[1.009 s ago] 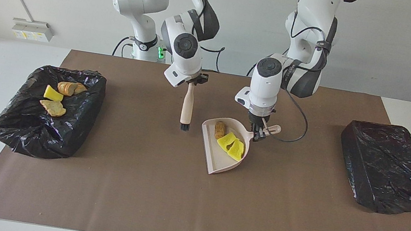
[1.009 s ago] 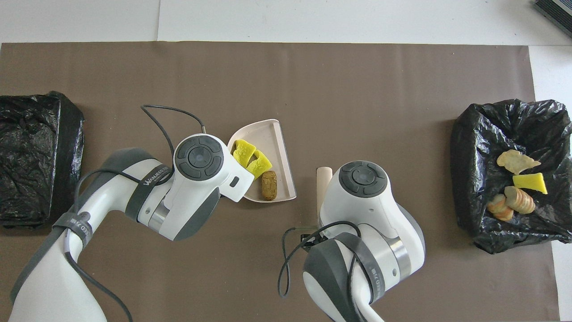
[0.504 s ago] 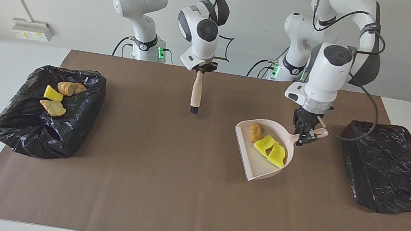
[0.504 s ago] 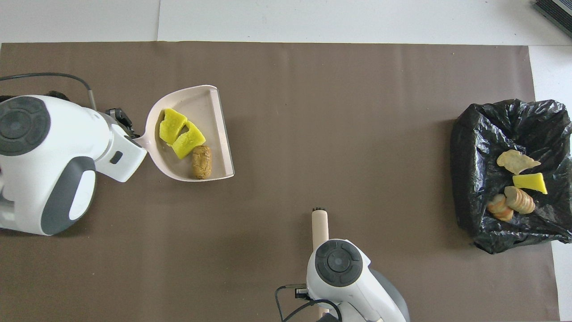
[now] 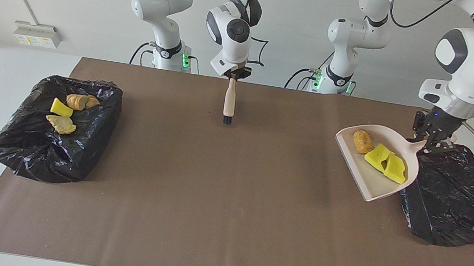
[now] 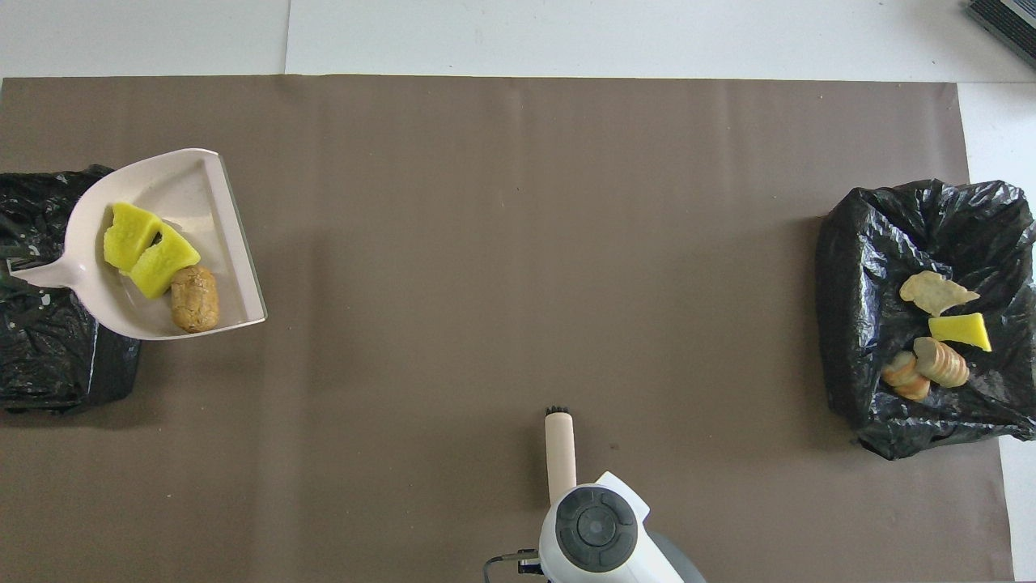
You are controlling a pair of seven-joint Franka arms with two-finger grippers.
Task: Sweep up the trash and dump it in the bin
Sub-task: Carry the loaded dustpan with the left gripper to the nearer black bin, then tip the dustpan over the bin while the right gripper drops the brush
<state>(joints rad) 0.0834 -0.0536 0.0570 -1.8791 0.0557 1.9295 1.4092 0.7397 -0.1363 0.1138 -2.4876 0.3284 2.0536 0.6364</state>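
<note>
The pink dustpan [image 5: 376, 172], clamped at its handle by the left gripper [image 5: 434, 142], hangs over the edge of the covered black bin [image 5: 452, 198] carrying three pieces of trash: two yellow foam wedges [image 5: 386, 163] and one brown nugget [image 5: 362, 141]. Four more pieces [image 5: 65, 113] lie in the open bin [image 5: 51, 152] at the right arm's end. The right gripper [image 5: 233, 76] grips a brush [image 5: 229, 103] nearly level above the brown mat [image 5: 224, 215].

No readable text, labels, brands or numbers in either view. Only candidate is the white wall box [image 5: 37, 34] above the right arm's end of the bench: it carries small yellow stickers, but whatever is printed on them can't be made out.
</note>
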